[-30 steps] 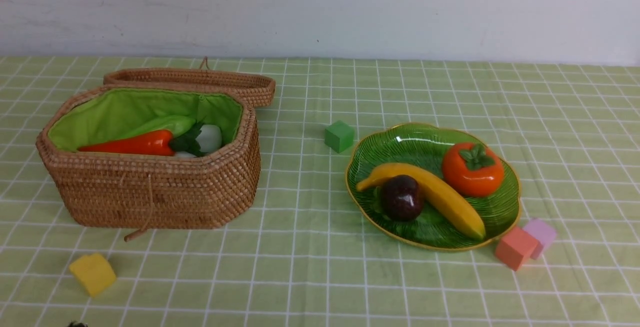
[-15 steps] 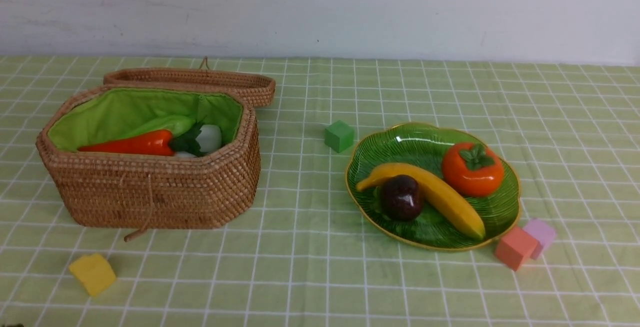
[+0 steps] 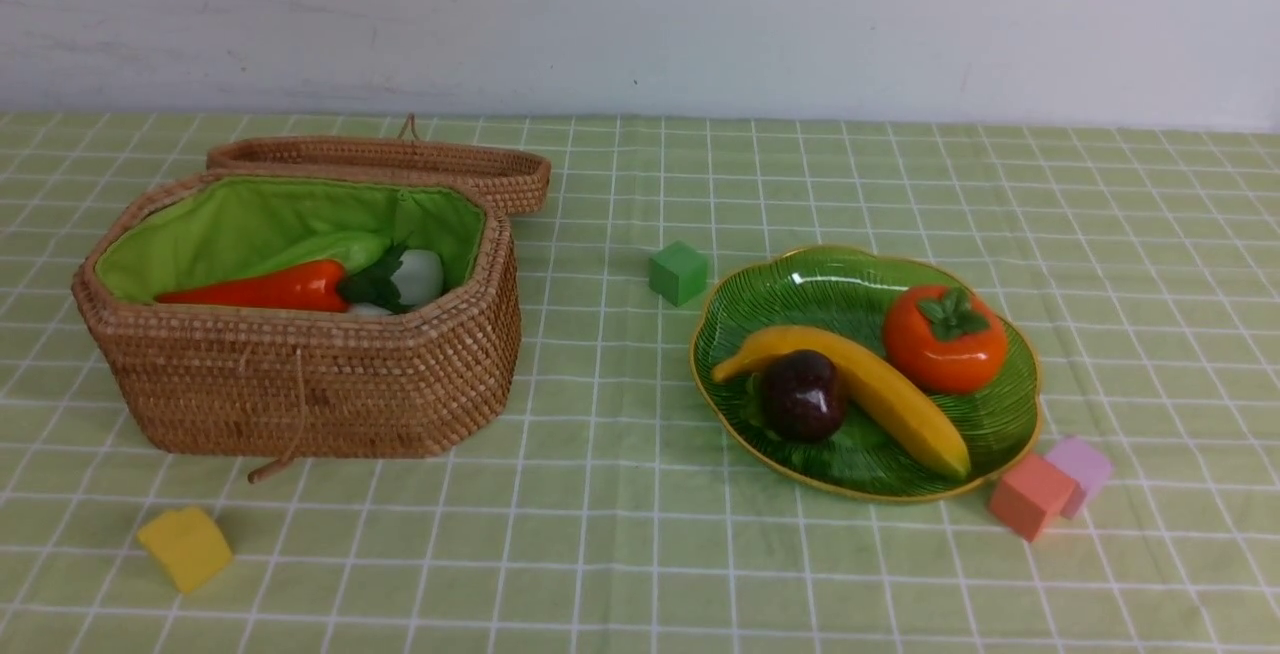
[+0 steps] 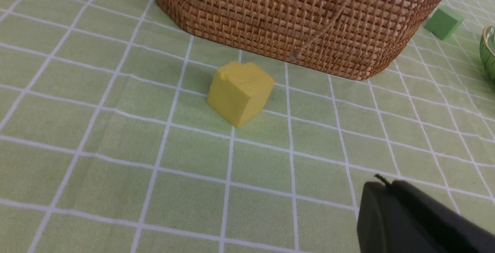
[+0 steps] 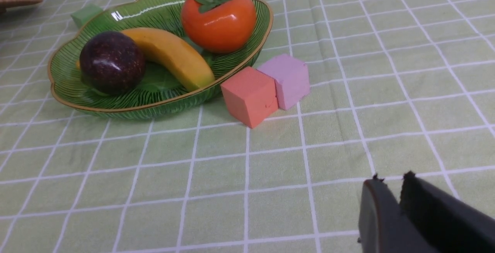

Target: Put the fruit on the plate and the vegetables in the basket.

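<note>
I see my left gripper (image 4: 381,181) with jaws clenched on nothing, the right gripper (image 5: 390,179) slightly parted, both visible only in their wrist views. Ahead, the fruit (image 3: 860,374) lies on the plate (image 3: 1015,424), the vegetables (image 3: 320,279) inside the basket (image 3: 300,384).

A yellow cube (image 3: 185,547) and a green cube (image 3: 678,272) lie apart on the green checked tablecloth (image 3: 620,554). An orange cube (image 3: 1031,495) touches a pink cube (image 3: 1080,469).
</note>
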